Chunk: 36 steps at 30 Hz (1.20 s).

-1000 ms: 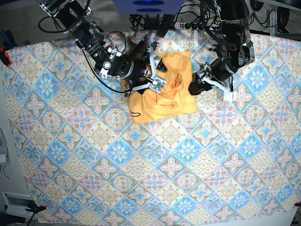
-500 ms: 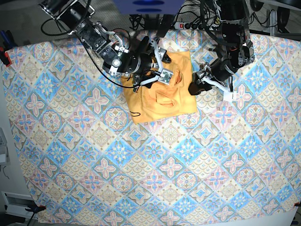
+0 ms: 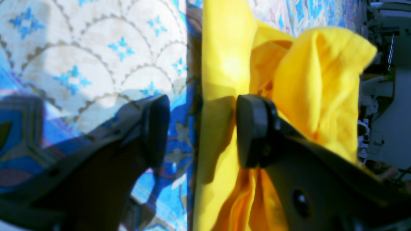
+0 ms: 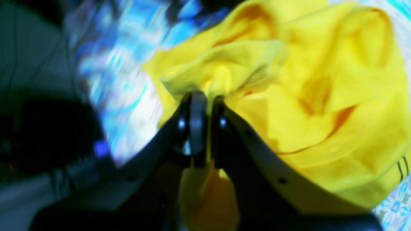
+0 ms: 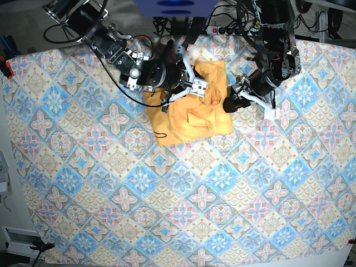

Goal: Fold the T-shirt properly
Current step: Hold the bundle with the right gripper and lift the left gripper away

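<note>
The pale orange-yellow T-shirt [image 5: 186,114] lies bunched on the patterned tablecloth [image 5: 167,189] at the back centre, with a small dark loop mark [image 5: 161,135] at its near left corner. My right gripper [image 5: 201,88] reaches in from the left and is shut on a raised fold of the T-shirt [image 4: 321,96]; in the right wrist view the gripper [image 4: 208,102] has fabric pinched between its jaws. My left gripper [image 5: 229,104] sits at the shirt's right edge. Up close, the left gripper [image 3: 204,131] is open, one finger on the cloth, the other over the T-shirt [image 3: 224,64], whose edge runs between them.
A power strip [image 5: 222,29] and cables lie behind the table's far edge. A red clamp [image 5: 5,68] holds the tablecloth at the left edge. Both arms crowd the back centre; patterned cloth stretches toward the front.
My right gripper has closed on the shirt's fabric. The left arm has stayed where it was, open.
</note>
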### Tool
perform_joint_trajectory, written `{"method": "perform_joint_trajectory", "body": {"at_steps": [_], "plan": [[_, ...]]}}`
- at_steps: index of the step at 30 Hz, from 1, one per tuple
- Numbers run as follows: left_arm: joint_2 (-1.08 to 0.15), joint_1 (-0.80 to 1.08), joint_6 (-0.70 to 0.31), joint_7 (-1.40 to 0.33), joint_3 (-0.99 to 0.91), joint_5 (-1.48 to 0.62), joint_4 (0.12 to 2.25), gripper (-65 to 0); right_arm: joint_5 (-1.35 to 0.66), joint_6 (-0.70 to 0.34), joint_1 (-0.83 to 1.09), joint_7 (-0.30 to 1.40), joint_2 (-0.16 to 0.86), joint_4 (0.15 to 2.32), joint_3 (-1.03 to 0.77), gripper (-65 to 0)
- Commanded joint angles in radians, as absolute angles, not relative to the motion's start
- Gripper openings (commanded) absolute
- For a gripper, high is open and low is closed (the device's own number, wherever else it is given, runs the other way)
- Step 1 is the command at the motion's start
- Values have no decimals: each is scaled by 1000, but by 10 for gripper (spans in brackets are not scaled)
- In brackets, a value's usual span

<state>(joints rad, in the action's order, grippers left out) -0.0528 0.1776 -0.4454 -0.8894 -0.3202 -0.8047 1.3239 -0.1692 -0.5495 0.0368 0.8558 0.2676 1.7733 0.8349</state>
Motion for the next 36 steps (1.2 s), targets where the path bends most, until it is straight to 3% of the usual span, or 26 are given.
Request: {"method": "perform_joint_trajectory", "body": {"at_steps": [1, 11, 19, 28, 36], "plan": [[-56, 171, -444, -892, -320, -799, 1331, -317, -183, -564, 27, 831, 277, 1807, 840, -643], [-61, 157, -444, -892, -320, -797, 1307, -317, -188, -593, -107, 1027, 288, 1822, 986, -612], [-62, 159, -444, -892, -328, -800, 1319, -317, -182, -587, -128, 1020, 249, 1827, 935, -468], [-96, 163, -446, -901, -438, -803, 1415, -317, -183, -587, -45, 928, 254, 1817, 765, -469], [-96, 128, -446, -901, -438, -803, 1415, -317, -183, -591, -56, 983, 283, 1817, 931, -469]]}}
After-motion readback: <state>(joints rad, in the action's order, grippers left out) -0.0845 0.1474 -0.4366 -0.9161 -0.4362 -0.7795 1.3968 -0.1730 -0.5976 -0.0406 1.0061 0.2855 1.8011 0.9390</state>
